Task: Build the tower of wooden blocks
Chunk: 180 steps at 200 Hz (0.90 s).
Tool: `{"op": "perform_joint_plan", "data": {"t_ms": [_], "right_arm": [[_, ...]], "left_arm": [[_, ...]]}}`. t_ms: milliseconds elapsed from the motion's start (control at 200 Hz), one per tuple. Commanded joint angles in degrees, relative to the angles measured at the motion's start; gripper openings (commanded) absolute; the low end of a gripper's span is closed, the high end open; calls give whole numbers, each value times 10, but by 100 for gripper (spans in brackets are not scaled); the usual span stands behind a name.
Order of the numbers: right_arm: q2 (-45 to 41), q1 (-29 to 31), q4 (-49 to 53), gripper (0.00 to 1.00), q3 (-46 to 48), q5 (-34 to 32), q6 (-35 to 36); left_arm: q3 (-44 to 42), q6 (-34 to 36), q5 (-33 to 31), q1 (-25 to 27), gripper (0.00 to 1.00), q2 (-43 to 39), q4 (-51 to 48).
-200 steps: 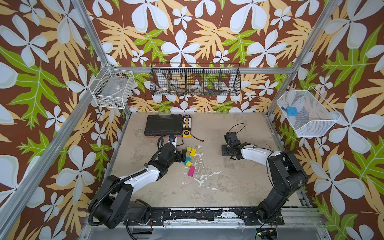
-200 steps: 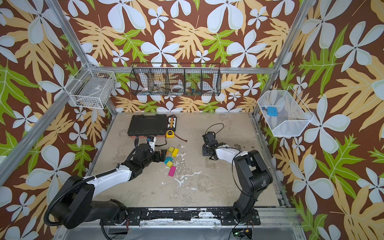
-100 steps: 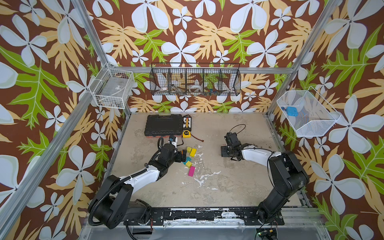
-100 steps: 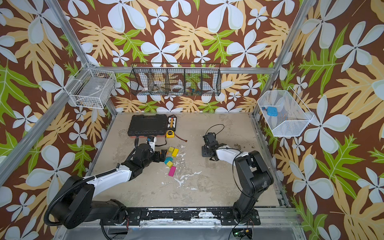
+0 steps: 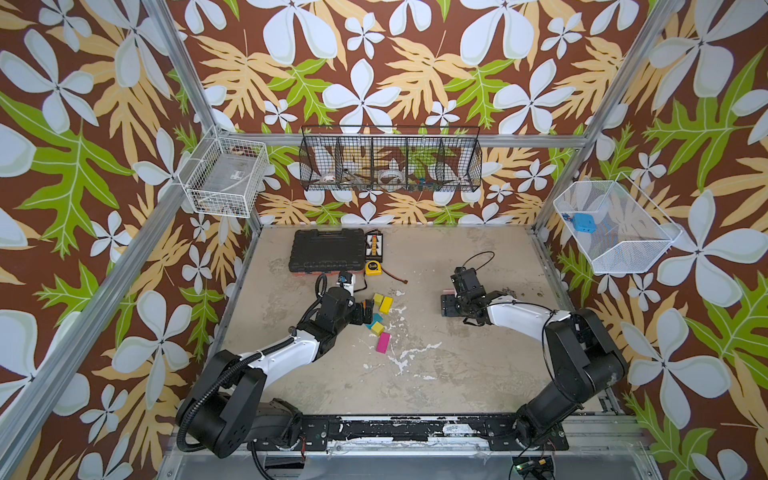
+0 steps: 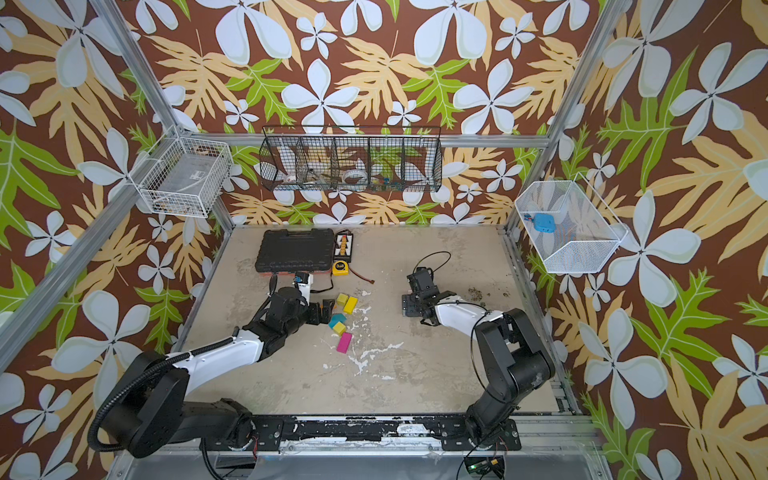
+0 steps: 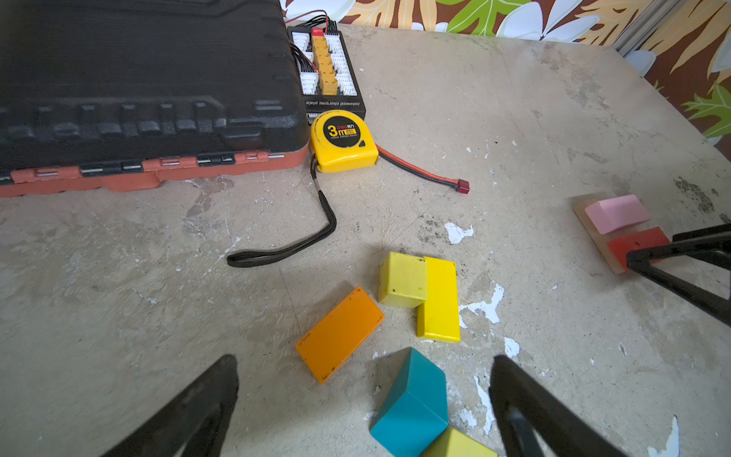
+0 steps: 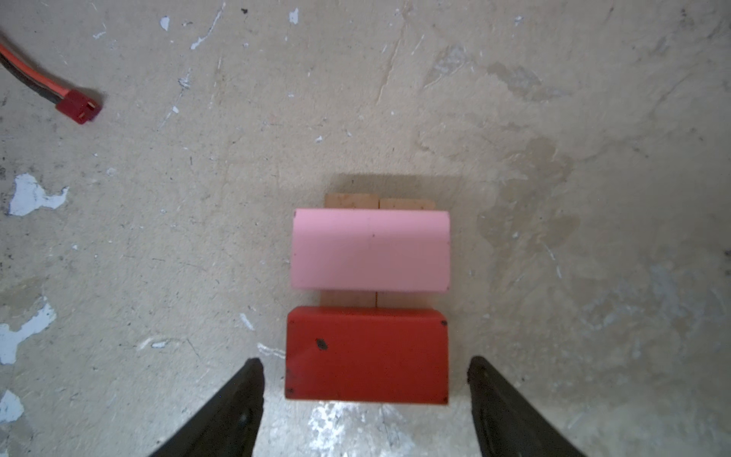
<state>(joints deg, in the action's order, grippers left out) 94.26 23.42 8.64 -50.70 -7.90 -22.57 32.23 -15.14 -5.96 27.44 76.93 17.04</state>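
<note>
The tower is two tan planks (image 8: 348,298) side by side, with a pink block (image 8: 371,250) and a red block (image 8: 367,354) lying across them. My right gripper (image 8: 364,368) is open; its jaws stand on either side of the red block with a gap on each side. In a top view it (image 5: 449,305) covers the tower. My left gripper (image 7: 364,364) is open and empty, low over the loose wood blocks: an orange block (image 7: 339,333), a yellow cube (image 7: 402,279), a yellow brick (image 7: 439,300) and a teal wedge (image 7: 411,403). A magenta block (image 5: 383,342) lies nearer the front.
A black tool case (image 5: 326,250), a charging board (image 5: 374,245) and a yellow tape measure (image 7: 342,142) with its strap sit at the back left. A red-tipped cable (image 7: 463,186) trails between the loose blocks and the tower. Wire baskets hang on the walls.
My right gripper's jaws have spread apart and let go of the red block, which rests on the planks. The left arm has not moved.
</note>
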Motion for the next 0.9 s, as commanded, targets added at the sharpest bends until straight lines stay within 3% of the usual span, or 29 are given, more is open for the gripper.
{"op": "perform_joint_plan", "data": {"t_ms": [0, 370, 651, 896], "right_arm": [[-15, 2, -11, 80, 12, -15, -12], [-145, 3, -32, 77, 105, -48, -51], [-85, 4, 1, 66, 73, -56, -63], [-49, 4, 16, 63, 50, -59, -64]], "left_arm": [[3, 1, 4, 0, 100, 1, 15], [3, 1, 6, 0, 100, 1, 17], [3, 1, 6, 0, 100, 3, 17], [3, 1, 6, 0, 100, 2, 17]]}}
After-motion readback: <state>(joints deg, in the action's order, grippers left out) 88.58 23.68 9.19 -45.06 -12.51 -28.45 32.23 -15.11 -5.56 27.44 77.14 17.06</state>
